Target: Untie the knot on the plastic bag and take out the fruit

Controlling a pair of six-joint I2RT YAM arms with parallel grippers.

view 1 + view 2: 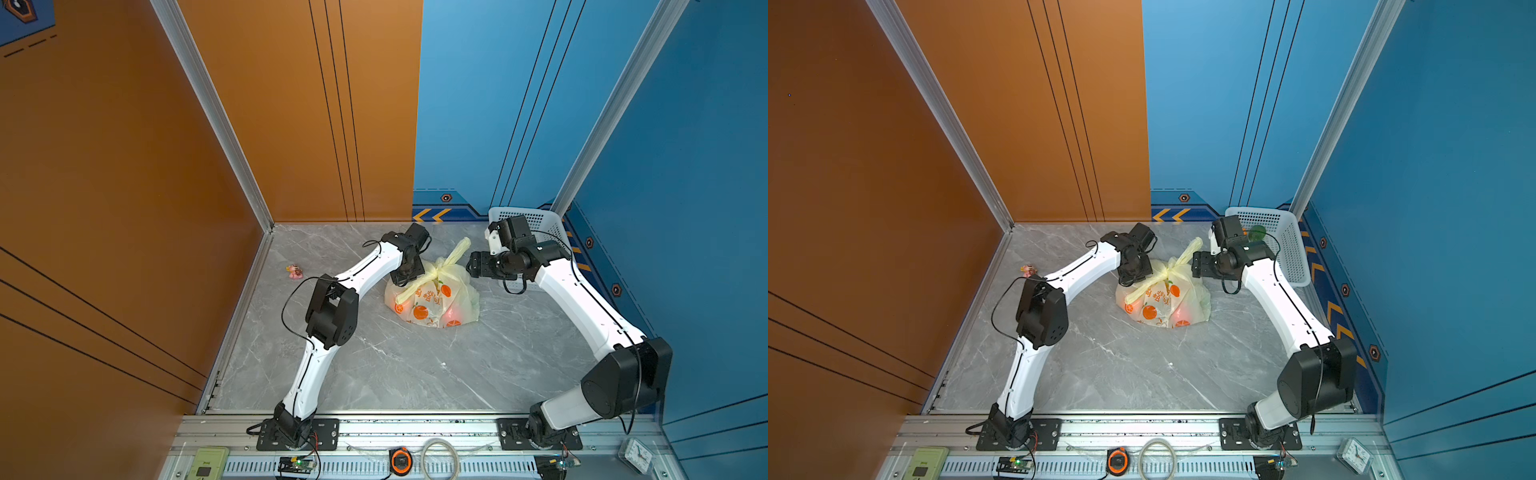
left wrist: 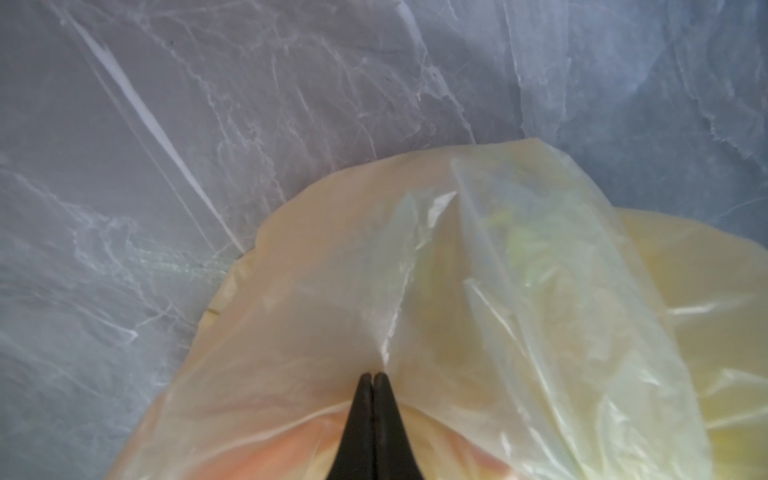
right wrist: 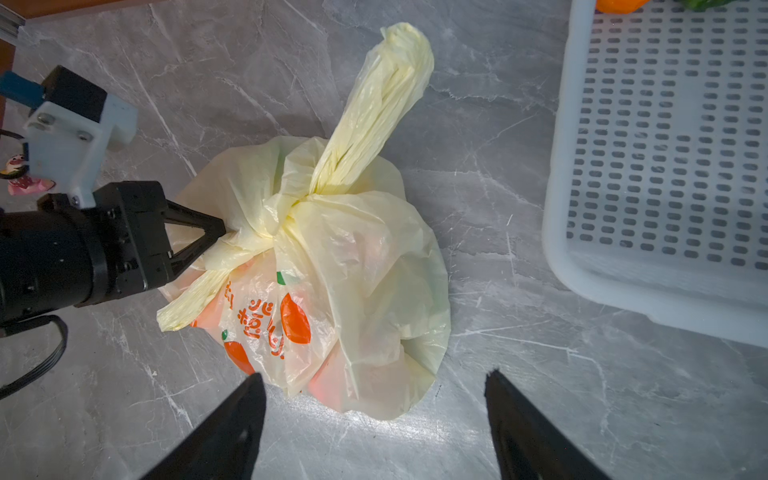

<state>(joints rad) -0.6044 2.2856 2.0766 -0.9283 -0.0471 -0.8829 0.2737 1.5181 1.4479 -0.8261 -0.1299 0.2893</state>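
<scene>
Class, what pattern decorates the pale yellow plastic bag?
The bag: orange fruit pictures; right wrist view.

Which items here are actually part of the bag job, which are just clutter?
Job: plastic bag, knot, fruit inside it, left gripper pinching the bag, right gripper open beside it.
Lying about: pink toy figure, white basket, clock, tape measure.
</scene>
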